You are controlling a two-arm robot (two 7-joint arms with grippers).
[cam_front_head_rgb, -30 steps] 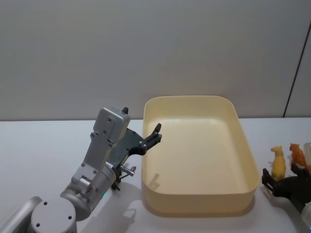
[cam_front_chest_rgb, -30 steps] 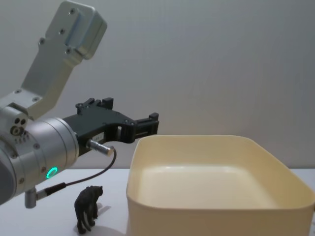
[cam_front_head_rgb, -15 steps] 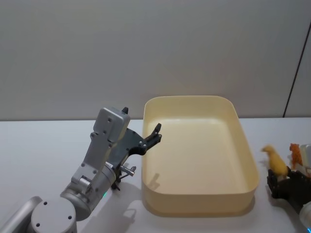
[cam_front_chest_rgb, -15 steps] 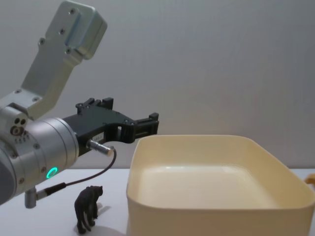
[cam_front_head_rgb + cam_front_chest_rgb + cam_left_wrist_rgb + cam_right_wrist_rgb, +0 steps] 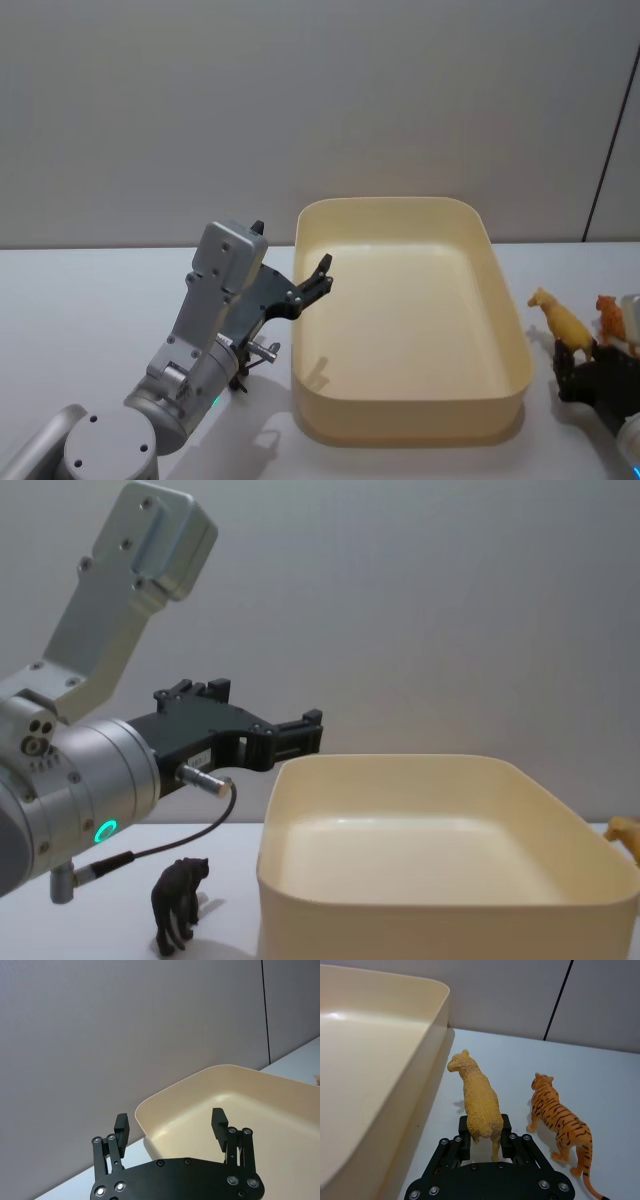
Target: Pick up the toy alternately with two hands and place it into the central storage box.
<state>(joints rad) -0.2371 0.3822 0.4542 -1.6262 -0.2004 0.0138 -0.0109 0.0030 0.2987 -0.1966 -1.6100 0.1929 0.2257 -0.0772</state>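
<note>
Our right pincer [image 5: 485,1133] grips the yellow sheep toy [image 5: 479,1102] by its hindquarters, the cream storage box [image 5: 425,1080] just beside it to its left; our left pincer [image 5: 170,1120] hangs open over the box's opposite rim

**Counter** [image 5: 90,290]: a flat, pale grey-white surface across the foreground, matte, with soft shadows on it. **Wall** [image 5: 300,100]: a plain grey panel standing upright directly behind the counter's far edge. **Seam** [image 5: 613,140]: a thin dark line running down the wall at the right, slanted in the head view, ending at the counter's far edge. A slightly lighter wall panel lies beyond it.
</note>
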